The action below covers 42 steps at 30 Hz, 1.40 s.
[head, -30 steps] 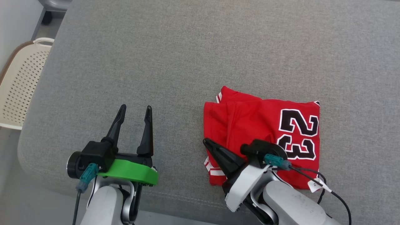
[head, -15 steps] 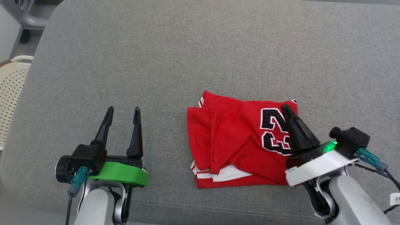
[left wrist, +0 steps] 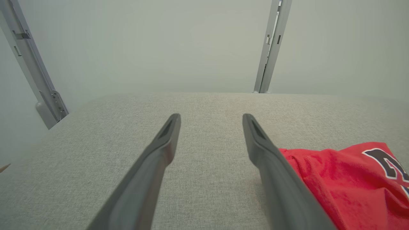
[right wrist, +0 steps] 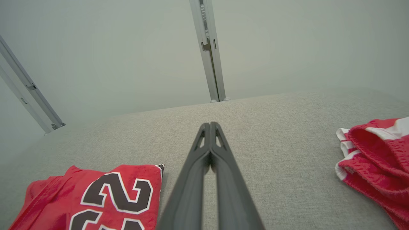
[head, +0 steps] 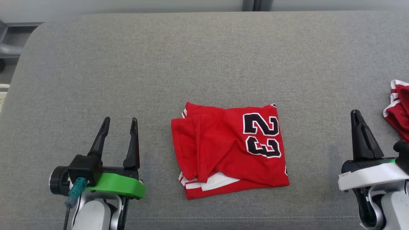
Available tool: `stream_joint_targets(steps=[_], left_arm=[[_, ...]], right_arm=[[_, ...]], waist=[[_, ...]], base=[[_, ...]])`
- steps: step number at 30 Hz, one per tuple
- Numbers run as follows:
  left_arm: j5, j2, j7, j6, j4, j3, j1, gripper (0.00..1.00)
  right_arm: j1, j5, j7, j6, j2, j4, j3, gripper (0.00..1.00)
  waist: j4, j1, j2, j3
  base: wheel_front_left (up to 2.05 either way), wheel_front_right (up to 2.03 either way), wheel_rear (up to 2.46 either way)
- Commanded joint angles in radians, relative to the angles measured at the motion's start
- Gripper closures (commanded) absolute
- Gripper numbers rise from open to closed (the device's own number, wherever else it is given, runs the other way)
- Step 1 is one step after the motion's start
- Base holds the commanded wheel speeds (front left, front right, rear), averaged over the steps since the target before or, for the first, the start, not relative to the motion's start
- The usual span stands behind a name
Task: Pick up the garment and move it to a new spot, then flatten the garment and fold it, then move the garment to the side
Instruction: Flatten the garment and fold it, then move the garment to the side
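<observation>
A grey upholstered cushion (head: pixel 204 57) spreads across the whole scene, its stitched front seam running along the near edge. Nearest, at the lower left, the left gripper (head: pixel 120 119) hovers on its green-collared wrist, jaws standing well apart with bare fabric between them and nothing held. At the lower right the right gripper (head: pixel 355 112) points the same way, its jaws pressed together into one dark spike, empty.

Between the two, touching neither, lies the garment (head: pixel 223 150): a red jersey folded into a rough square, flat on the cushion, with a black, white-edged "23" on its right half and white trim showing at the near left corner. A loose fold runs down its left side.

Just beyond the right gripper, at the right edge, a second red cloth with white trim (head: pixel 397 108) lies bunched up.

Past the far edge of the cushion stands a pale wall (left wrist: pixel 159 48) with grey metal posts (left wrist: pixel 271 48).
</observation>
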Motion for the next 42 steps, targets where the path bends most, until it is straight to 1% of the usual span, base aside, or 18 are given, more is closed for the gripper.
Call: stream_joint_targets(steps=[1,9,10,11,12,21,25,31,42], left_arm=[[0.007,0.009,-0.003,0.003,-0.002,0.000,0.010,0.00],[0.001,0.016,0.006,0.010,-0.005,-0.008,0.035,0.00],[-0.001,0.016,0.007,0.011,-0.006,-0.008,0.040,0.00],[-0.003,0.016,0.010,0.013,-0.007,-0.009,0.045,0.00],[-0.004,0.018,0.011,0.015,-0.007,-0.009,0.048,0.00],[-0.010,0.033,0.023,0.019,-0.015,-0.015,0.077,0.00],[-0.013,0.036,0.027,0.024,-0.017,-0.018,0.089,0.00],[-0.021,0.040,0.030,0.036,-0.023,-0.014,0.116,0.00],[-0.028,0.044,0.038,0.042,-0.037,-0.025,0.123,0.00]], right_arm=[[0.015,-0.010,0.003,0.000,0.003,0.001,-0.006,1.00],[0.072,-0.023,0.021,0.000,0.020,0.016,-0.055,1.00],[0.076,-0.025,0.023,0.000,0.022,0.018,-0.059,0.76],[0.079,-0.027,0.025,0.000,0.025,0.019,-0.059,0.03],[0.082,-0.029,0.027,0.000,0.029,0.022,-0.058,0.00],[0.096,-0.070,0.058,0.000,0.017,0.009,-0.031,0.00],[0.120,-0.087,0.077,0.000,0.014,-0.002,-0.024,0.00],[0.156,-0.104,0.089,0.000,0.027,-0.022,-0.021,0.00],[0.169,-0.109,0.102,0.000,0.034,-0.038,-0.028,0.00]], waist=[[-0.023,0.0000,-0.0001,-0.023],[-0.046,0.0000,-0.0001,-0.056],[-0.050,0.0000,-0.0001,-0.059],[-0.053,0.0000,-0.0001,-0.062],[-0.057,0.0000,-0.0001,-0.067],[-0.073,0.0000,-0.0001,-0.103],[-0.067,0.0000,-0.0001,-0.122],[-0.065,0.0000,-0.0001,-0.147],[-0.047,0.0000,-0.0001,-0.149]], base=[[0.00,0.00,0.00],[0.00,0.00,0.00],[0.00,0.00,0.00],[0.00,0.00,0.00],[0.00,0.00,0.00],[0.00,0.00,0.00],[0.00,0.00,0.00],[0.00,0.00,0.00],[0.00,0.00,0.00]])
